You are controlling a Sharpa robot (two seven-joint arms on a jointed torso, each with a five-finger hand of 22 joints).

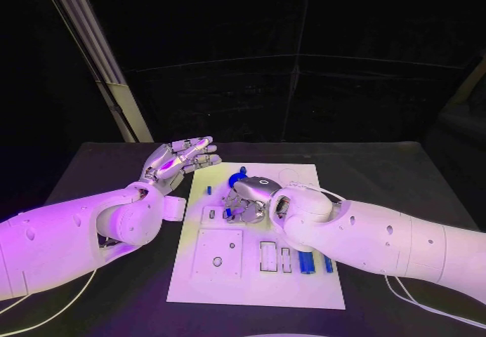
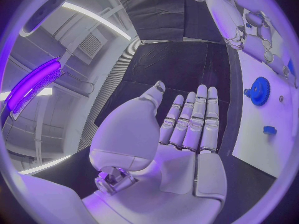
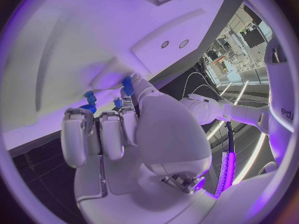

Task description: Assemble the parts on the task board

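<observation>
The left hand is seen raised over the black worktop, just beside the left edge of the white task board. Its palm is turned up and its fingers are stretched out straight and slightly apart; nothing is held in it. In the left wrist view, a blue gear is seen lying on the board off to the side of the fingertips, with a small blue block on the board nearer the wrist.

To the right of that hand, the board is laid lengthwise down the middle of the worktop. A thin blue peg is seen near the board's left edge, between the two hands. Nearer the robot, a square plate with holes is set into the board, and beside it two narrow slotted frames are found.

Further right, the right hand is held over the middle of the board, knuckles up and fingers curled down towards it. In the right wrist view, small blue parts are seen right at its fingertips; whether any of them is pinched cannot be told. Just below this hand's wrist, two blue cylinders are seen lying side by side on the board, close to the forearm.
</observation>
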